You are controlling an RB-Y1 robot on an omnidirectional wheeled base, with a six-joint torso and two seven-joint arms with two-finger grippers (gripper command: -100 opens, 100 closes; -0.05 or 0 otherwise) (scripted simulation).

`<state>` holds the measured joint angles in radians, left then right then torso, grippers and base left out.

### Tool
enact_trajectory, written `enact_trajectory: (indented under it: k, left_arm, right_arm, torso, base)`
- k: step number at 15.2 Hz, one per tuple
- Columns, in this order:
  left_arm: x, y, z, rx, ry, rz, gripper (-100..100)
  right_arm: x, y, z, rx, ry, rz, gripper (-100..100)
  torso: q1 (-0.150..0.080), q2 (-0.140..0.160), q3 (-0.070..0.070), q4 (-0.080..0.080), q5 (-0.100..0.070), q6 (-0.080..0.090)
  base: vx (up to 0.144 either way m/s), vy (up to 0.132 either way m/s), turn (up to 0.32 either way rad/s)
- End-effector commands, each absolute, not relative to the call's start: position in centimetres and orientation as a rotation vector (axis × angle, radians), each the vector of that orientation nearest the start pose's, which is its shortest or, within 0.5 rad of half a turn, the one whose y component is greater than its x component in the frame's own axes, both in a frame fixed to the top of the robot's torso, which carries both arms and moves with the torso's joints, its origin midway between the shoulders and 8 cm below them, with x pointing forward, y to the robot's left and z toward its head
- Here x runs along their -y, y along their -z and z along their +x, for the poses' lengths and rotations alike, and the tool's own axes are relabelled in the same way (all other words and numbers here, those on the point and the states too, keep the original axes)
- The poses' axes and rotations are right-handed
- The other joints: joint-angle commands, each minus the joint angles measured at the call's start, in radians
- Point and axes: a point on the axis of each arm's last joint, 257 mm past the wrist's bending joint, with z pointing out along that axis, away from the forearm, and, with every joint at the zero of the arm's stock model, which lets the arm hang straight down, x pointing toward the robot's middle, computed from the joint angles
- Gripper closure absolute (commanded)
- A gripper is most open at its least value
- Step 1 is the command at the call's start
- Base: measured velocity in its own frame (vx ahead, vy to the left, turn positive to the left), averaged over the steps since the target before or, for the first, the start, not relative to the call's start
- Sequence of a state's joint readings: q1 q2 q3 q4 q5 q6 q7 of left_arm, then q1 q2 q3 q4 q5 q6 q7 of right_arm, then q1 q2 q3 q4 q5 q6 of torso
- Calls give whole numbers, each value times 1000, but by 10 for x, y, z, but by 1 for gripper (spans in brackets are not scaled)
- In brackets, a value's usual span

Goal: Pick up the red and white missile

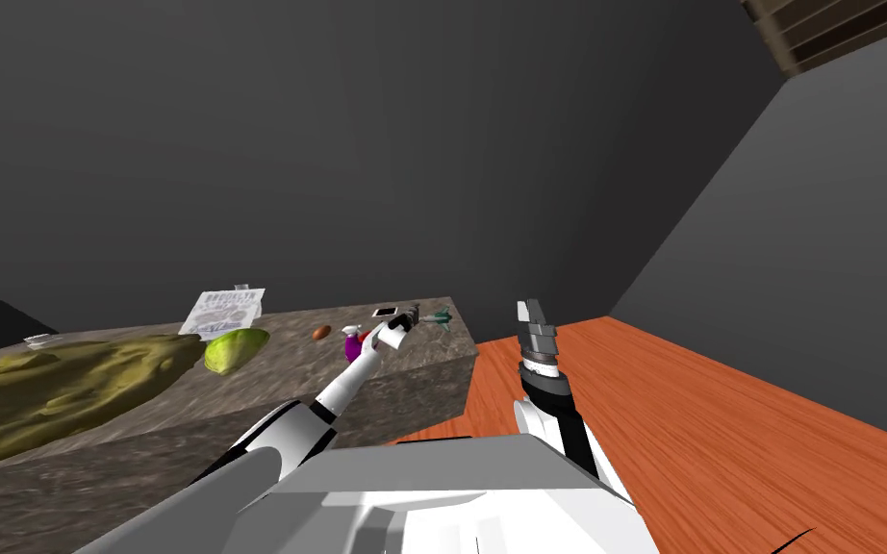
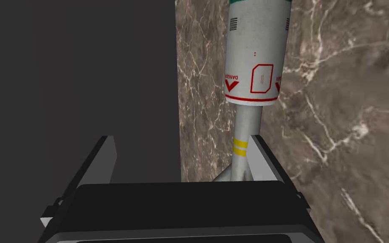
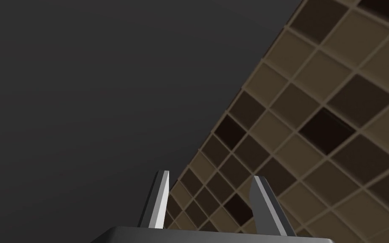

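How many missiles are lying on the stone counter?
1. The missile lies near the counter's edge, its thin tail beside one finger of the open left claw. The olive heap may hide more.

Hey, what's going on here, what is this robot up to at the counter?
The robot's left hand is reaching across the brown marbled counter for the missile, which is white with red markings. The hand is open, and the missile's thin grey tail lies between its fingers, close to one of them, so nothing is gripped yet. The missile lies on the counter near its edge. The right hand is raised beside the counter, open and empty.
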<state>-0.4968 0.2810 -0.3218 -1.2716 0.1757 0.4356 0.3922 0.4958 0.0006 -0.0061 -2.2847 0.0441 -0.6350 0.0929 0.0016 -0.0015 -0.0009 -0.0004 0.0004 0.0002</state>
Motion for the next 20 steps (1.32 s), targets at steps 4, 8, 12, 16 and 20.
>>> enact_trajectory:
  k: [4,8,12,16,20]
  left_arm:
    - [-129,262,639,-1681,1164,-1475,-100]
    - [-137,286,639,-1730,1062,-1541,-100]
    - [-153,298,640,-1714,1033,-1568,-100]
    - [-150,297,639,-1720,1032,-1568,100]
    - [-150,297,639,-1719,1033,-1569,100]
  right_arm:
    - [269,-51,319,-557,-1214,481,0]
    - [269,-51,319,-557,-1214,481,0]
    - [269,-51,319,-557,-1214,481,0]
    - [269,-51,319,-557,-1214,481,0]
    - [269,-51,319,-557,-1214,481,0]
  torso:
    - [0,0,0,0,0,0]
    - [0,-1,0,0,0,0]
    - [-1,-1,-1,0,0,-1]
    - [-3,-2,-1,0,-1,0]
    - [-3,0,1,1,-1,0]
  base:
    - [2,29,-93]
    - [11,30,-96]
    - [24,14,-72]
    - [24,-9,-61]
    - [1,0,1]
